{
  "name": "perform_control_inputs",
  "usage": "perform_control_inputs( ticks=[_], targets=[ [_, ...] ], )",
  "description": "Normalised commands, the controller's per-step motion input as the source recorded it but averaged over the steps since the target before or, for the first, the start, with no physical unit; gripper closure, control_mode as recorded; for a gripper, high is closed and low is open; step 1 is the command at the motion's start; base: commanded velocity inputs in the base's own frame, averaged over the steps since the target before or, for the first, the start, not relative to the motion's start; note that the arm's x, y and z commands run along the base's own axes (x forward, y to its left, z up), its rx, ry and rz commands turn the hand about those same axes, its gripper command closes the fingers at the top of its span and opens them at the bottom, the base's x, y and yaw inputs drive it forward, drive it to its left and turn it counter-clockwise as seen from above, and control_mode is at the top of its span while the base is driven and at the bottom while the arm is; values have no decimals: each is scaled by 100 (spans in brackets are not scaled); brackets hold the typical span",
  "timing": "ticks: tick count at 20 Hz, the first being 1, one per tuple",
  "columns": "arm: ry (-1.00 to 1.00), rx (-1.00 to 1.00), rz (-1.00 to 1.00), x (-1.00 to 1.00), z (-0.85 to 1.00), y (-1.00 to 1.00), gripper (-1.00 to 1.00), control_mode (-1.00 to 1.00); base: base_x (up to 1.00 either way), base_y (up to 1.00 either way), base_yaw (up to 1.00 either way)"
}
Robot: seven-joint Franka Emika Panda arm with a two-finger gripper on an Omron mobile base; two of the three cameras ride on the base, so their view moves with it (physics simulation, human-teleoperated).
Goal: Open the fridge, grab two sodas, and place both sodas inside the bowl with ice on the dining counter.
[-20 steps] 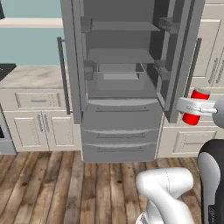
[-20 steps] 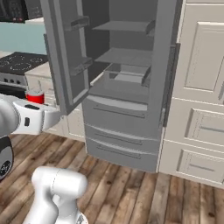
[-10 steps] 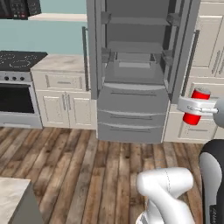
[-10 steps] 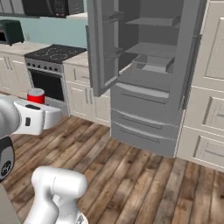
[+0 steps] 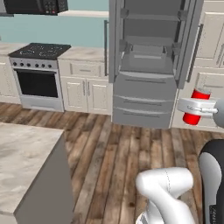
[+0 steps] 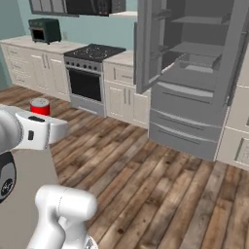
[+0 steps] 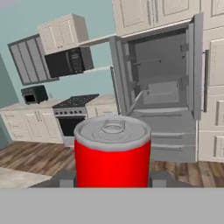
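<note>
My gripper (image 5: 197, 106) is shut on a red soda (image 5: 192, 117), held upright at the right of the left base view. The right base view has the same soda (image 6: 40, 106) rising above the gripper (image 6: 41, 120) at the left. Up close in the hand view, the soda (image 7: 112, 153) stands between the dark fingertips (image 7: 65, 179). The grey fridge (image 5: 142, 94) (image 6: 187, 124) (image 7: 168, 131) stands across the floor with both upper doors open and bare shelves inside. A corner of the beige dining counter (image 5: 22, 162) lies at lower left. The bowl is out of view.
A black-topped stove (image 5: 39, 74) (image 6: 90, 73) stands left of the fridge among cream cabinets (image 5: 85, 89), with a microwave (image 5: 35, 5) above it. A toaster (image 6: 44, 29) sits on the far counter. Open wooden floor (image 5: 122, 144) lies between me and the fridge.
The whole picture has shifted: the base has turned left and backed off, so the fridge sits further right and farther away, and the dining counter corner has come into view. The soda stays gripped.
</note>
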Motion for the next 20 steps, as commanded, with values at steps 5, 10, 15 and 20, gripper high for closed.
perform_control_inputs(
  ticks=[5, 10, 15, 20],
  targets=[
    [0, 0, 0, 0, 0, 0, 100, 100, -100, 76, 15],
    [0, 0, 0, 0, 0, 0, 100, 100, -93, 94, 11],
    [0, 0, 0, 0, 0, 0, 100, 100, -16, 100, 2],
    [0, 0, 0, 0, 0, 0, 100, 100, 31, 100, -4]
  ],
)
